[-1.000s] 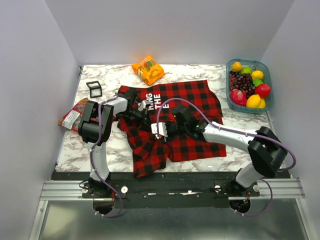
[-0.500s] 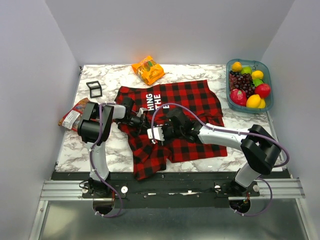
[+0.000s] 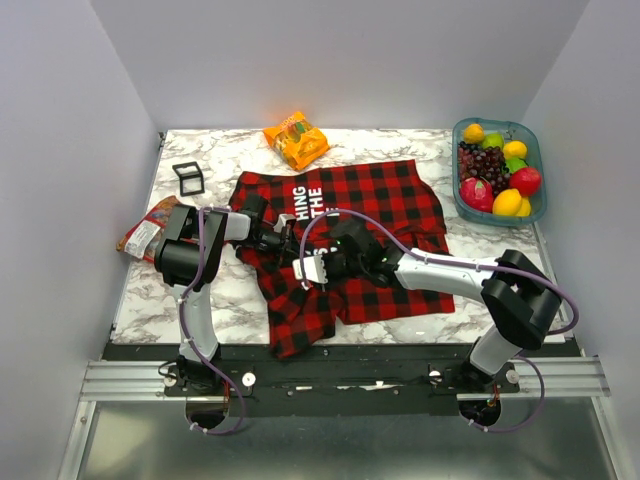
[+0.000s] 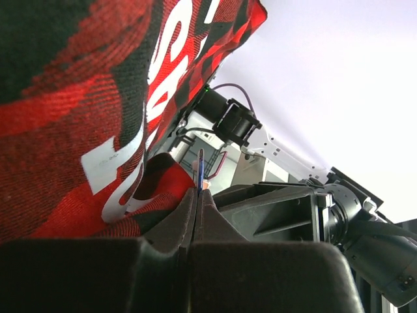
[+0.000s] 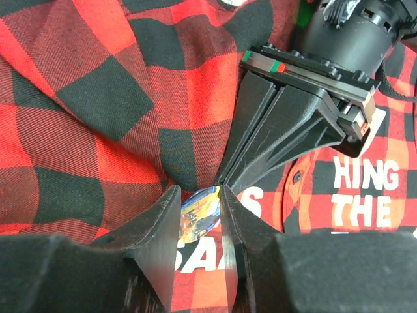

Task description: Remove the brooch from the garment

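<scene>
The red-and-black plaid garment (image 3: 385, 200) with white lettering lies rumpled mid-table and fills the right wrist view (image 5: 98, 98). A small round brooch (image 5: 199, 213), blue and yellow, is held above it in my left gripper's tips. My right gripper (image 5: 201, 203) is part open around the brooch, one finger on each side; from above it is at the shirt's left part (image 3: 306, 270). My left gripper (image 5: 221, 182) is shut, its tips pinching the brooch's edge. In the left wrist view the brooch (image 4: 201, 166) shows edge-on above the shut gripper (image 4: 198, 190).
An orange snack bag (image 3: 296, 138) lies at the back. A teal tray (image 3: 537, 150) of fruit stands at the back right. A small black square frame (image 3: 188, 177) and a red packet (image 3: 143, 235) lie at the left edge.
My right gripper has come down a little beside the left gripper. The left gripper has hardly moved, and the shirt's left part has shifted only a little.
</scene>
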Robot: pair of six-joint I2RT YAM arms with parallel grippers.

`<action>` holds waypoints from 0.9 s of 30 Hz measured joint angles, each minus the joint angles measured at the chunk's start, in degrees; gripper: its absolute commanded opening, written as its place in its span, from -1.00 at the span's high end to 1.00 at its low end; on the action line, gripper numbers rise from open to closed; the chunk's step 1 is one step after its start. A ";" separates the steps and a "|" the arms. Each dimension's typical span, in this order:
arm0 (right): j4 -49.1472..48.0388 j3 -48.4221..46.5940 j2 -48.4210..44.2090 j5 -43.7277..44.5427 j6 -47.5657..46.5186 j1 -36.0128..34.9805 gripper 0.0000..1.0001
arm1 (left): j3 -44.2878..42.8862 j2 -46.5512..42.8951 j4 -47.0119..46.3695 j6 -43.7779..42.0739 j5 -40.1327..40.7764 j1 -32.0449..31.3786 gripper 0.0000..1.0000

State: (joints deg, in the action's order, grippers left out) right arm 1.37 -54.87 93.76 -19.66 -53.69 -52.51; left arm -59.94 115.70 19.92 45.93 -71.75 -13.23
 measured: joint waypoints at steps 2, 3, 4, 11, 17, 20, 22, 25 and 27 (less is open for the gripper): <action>0.24 0.00 0.00 0.98 -0.17 -0.02 0.24 | 0.15 0.00 -0.96 0.74 -0.11 0.00 1.00; 0.46 0.00 0.00 1.42 -0.37 -0.07 0.24 | 0.22 0.00 -1.29 1.01 -0.13 0.00 1.00; 0.70 0.00 0.02 1.99 -0.48 -0.07 0.24 | 0.26 0.00 -1.62 1.29 -0.15 0.00 1.00; 2.08 0.00 0.48 5.31 -1.46 -0.04 0.42 | 0.68 0.00 -3.19 2.58 -0.94 0.07 1.00; 2.23 -0.02 0.52 8.37 -0.79 -0.02 0.75 | 0.74 0.00 -3.65 3.04 -1.22 0.13 0.82; 2.19 -0.20 0.52 9.64 -0.26 0.17 0.88 | 0.74 0.00 -3.72 3.02 -1.22 0.15 0.34; 2.19 -0.68 0.59 9.97 0.07 0.57 0.91 | 0.57 -0.02 -3.26 2.64 -1.25 0.17 0.21; 2.34 -1.73 0.76 9.97 1.42 1.29 0.93 | -1.62 -0.02 1.53 -1.16 -0.55 0.50 0.12; 2.64 -2.47 0.76 9.97 2.95 1.88 0.99 | -5.75 -0.02 7.98 -6.45 1.51 0.68 0.10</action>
State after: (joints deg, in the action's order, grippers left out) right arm 4.01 -57.34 94.52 -9.69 -50.74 -50.63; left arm -65.69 115.68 27.90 39.48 -70.24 -12.56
